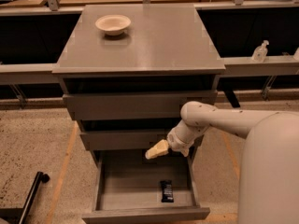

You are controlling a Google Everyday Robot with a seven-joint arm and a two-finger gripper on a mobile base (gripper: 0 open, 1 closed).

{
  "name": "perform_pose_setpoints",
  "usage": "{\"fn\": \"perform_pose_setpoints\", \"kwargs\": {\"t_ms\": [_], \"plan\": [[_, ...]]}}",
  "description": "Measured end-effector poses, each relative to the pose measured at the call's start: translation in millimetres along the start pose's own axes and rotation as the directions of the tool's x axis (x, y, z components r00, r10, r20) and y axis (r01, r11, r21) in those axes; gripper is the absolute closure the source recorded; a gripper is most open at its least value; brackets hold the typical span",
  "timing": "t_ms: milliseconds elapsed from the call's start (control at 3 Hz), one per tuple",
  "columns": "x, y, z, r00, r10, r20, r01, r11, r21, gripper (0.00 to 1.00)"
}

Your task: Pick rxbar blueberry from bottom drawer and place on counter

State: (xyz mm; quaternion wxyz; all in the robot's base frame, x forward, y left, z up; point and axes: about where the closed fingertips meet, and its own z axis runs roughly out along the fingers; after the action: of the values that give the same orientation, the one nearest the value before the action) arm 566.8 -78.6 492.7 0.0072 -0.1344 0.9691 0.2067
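Observation:
The rxbar blueberry (167,191), a small flat black bar, lies on the floor of the open bottom drawer (117,190), near its front right. My gripper (156,150), with pale yellow fingers, hangs over the back of the drawer, above and slightly left of the bar, and is not touching it. The white arm reaches in from the right. The counter (154,41) is the grey slab on top of the drawer unit.
A cream bowl (112,24) stands on the counter's back left. Two drawers with taller front panels (126,107) sit above the bottom one. A clear bottle (260,51) stands on the rail at right. A black pole (29,197) is at lower left.

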Motion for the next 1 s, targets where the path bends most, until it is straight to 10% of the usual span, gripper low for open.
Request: {"fn": "perform_pose_setpoints", "kwargs": {"t_ms": [1000], "plan": [[0.2, -30.3, 52.7, 0.982, 0.187, 0.018, -0.183, 0.9739, -0.134, 0.0]]}}
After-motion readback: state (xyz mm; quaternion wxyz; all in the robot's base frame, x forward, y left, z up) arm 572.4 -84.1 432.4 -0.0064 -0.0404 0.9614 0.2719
